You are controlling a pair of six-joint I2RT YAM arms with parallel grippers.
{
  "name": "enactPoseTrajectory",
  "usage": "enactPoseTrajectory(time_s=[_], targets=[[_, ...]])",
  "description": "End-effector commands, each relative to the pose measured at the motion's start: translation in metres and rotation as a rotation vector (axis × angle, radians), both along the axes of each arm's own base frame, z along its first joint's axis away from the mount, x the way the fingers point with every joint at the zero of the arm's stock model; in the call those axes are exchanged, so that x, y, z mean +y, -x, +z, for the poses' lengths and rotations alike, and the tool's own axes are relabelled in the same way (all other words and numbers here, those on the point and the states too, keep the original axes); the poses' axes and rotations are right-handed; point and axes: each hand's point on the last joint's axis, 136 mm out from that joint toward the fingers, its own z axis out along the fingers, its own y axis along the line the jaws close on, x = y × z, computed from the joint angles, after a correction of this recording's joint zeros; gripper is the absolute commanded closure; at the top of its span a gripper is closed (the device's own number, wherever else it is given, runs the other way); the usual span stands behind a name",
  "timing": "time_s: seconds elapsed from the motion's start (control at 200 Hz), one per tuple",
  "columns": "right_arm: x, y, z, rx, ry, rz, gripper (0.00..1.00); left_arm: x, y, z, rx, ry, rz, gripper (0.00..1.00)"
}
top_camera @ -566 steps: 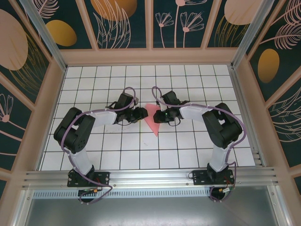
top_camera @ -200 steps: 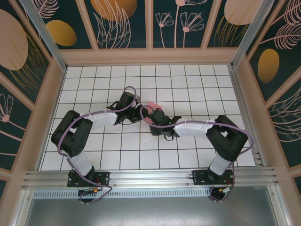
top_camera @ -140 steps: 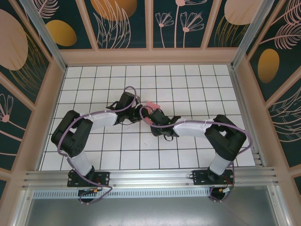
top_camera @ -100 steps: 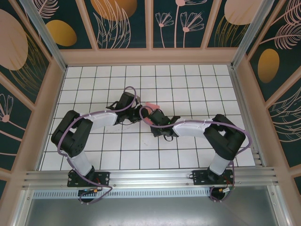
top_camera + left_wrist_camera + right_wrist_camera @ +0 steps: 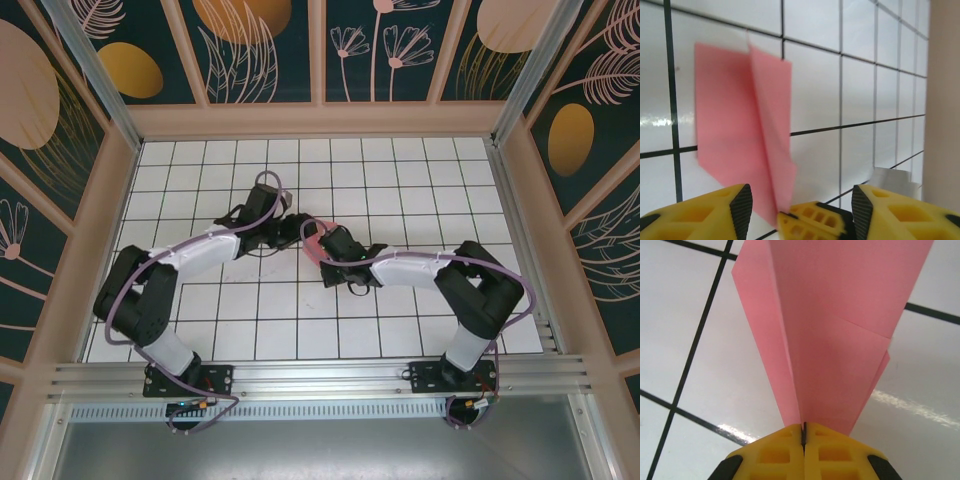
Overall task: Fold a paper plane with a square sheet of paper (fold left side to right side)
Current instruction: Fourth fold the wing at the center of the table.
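The pink-red paper [image 5: 830, 325] is folded into a tapering pointed shape with a centre crease. My right gripper [image 5: 804, 432] is shut on its narrow end, and the folded layers fan out away from the fingers over the white grid. From above, the paper [image 5: 312, 231] is a small pink patch at mid-table, between my left gripper [image 5: 294, 228] and my right gripper [image 5: 319, 246]. In the left wrist view the paper [image 5: 740, 125] stands ahead of my open left gripper [image 5: 800, 212]. The right gripper's yellow fingertip [image 5: 812, 222] sits between the left jaws, pinching the paper's lower tip.
The white grid table [image 5: 400, 190] is boxed in by tan walls [image 5: 320, 120]. Both arms cross toward the table's centre, and the purple cable [image 5: 262, 185] loops over the left wrist. A tan side wall [image 5: 942, 100] shows at the right in the left wrist view.
The paper lay flat between the grippers before; the right gripper now holds it pinched. In the last half second the left gripper rose, its jaws opening as it lifted off the paper.
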Motion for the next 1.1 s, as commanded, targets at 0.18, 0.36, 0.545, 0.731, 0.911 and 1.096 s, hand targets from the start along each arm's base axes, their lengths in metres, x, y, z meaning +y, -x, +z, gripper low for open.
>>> enactPoseTrajectory(time_s=[0.18, 0.36, 0.545, 0.731, 0.911, 1.096], targets=[[0.014, 0.008, 0.019, 0.072, -0.215, 0.08, 0.95, 0.022, 0.002, 0.001, -0.018, 0.025, 0.038, 0.48], [0.015, 0.007, 0.032, 0.095, -0.336, 0.075, 0.95, 0.007, 0.007, -0.02, 0.029, 0.087, 0.002, 0.53], [0.01, 0.006, 0.034, 0.123, -0.396, 0.064, 0.95, -0.015, 0.006, -0.032, 0.053, 0.107, -0.045, 0.52], [0.006, 0.007, 0.026, 0.142, -0.398, 0.053, 0.95, -0.028, 0.004, -0.049, 0.082, 0.099, -0.066, 0.52], [0.005, 0.007, 0.021, 0.162, -0.41, 0.05, 0.96, -0.035, 0.004, -0.061, 0.104, 0.094, -0.079, 0.51], [0.003, 0.006, 0.015, 0.18, -0.414, 0.041, 0.96, -0.035, 0.003, -0.071, 0.121, 0.08, -0.076, 0.5]])
